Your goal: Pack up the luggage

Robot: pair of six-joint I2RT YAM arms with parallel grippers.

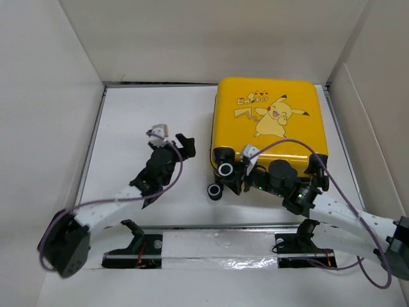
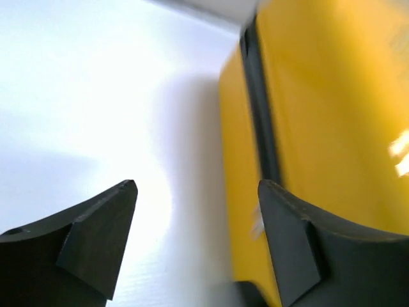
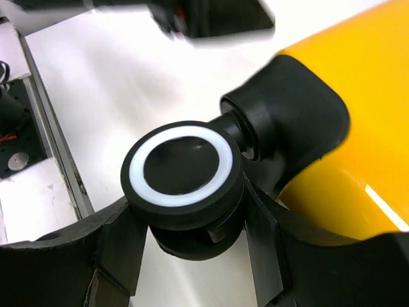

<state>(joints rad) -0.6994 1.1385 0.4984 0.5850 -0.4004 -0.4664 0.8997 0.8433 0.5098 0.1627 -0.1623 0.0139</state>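
The luggage is a yellow hard-shell suitcase with a Pikachu print, lying shut and flat at the right of the white table. Its caster wheels point toward me. My right gripper is at the near left corner, its fingers pressed on both sides of a black-and-white caster wheel below the yellow shell. A second wheel sits just in front. My left gripper stands open beside the suitcase's left side. Nothing lies between its fingertips.
White walls close in the table on the left, back and right. A metal rail with both arm bases runs along the near edge. A blurred dark part of the left arm shows at the top of the right wrist view.
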